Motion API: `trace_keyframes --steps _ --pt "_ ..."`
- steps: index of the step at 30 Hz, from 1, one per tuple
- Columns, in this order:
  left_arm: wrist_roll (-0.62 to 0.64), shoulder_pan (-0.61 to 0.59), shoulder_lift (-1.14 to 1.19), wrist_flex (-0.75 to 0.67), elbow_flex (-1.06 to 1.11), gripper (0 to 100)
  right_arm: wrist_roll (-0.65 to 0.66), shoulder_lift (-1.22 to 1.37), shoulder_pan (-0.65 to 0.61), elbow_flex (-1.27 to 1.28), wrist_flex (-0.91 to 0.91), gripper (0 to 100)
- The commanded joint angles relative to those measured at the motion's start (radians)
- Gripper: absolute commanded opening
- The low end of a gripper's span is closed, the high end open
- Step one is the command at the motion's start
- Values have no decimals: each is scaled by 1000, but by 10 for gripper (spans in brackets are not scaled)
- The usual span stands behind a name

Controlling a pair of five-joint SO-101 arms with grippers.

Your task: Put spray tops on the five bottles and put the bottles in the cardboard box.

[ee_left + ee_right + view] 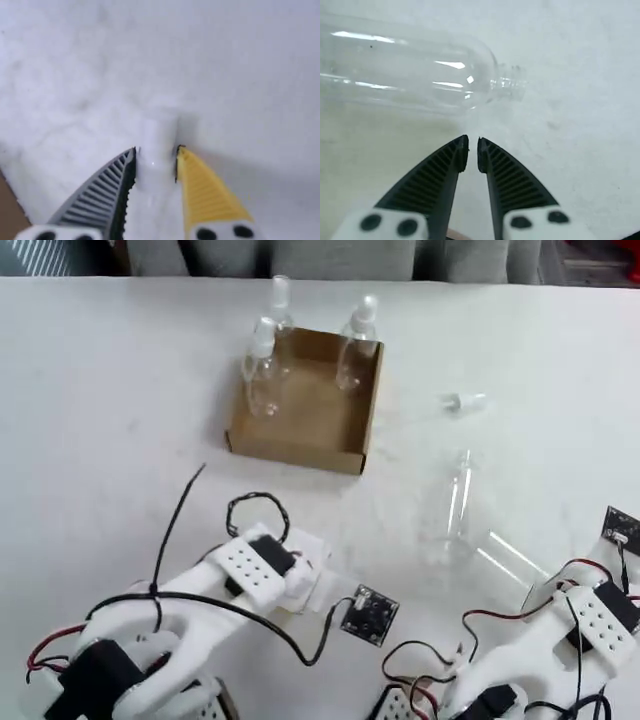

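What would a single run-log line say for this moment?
left claw: shut on white spray top | right claw: shut, empty, near lying uncapped bottle | cardboard box: three topped bottles inside

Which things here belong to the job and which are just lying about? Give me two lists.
Job: cardboard box; capped bottle and second capped bottle in it; third capped bottle at its far wall; lying bottle; second lying bottle; loose spray top; held spray top in left gripper.
Lying about: table; grey furniture behind it.
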Motion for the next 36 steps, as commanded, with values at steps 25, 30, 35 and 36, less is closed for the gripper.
trace_keyframes --steps 25,30,35,36 --pt "1092 -463 2 170 -219 23 -25 -16 10 -91 -42 17" --pt "1092 -535 -2 48 -153 23 -86 -13 4 -140 45 17" --pt "1086 -541 -1 6 -141 23 -34 -5 45 -84 27 16" --pt "1086 -541 -2 6 -141 23 -18 -4 67 -74 12 16"
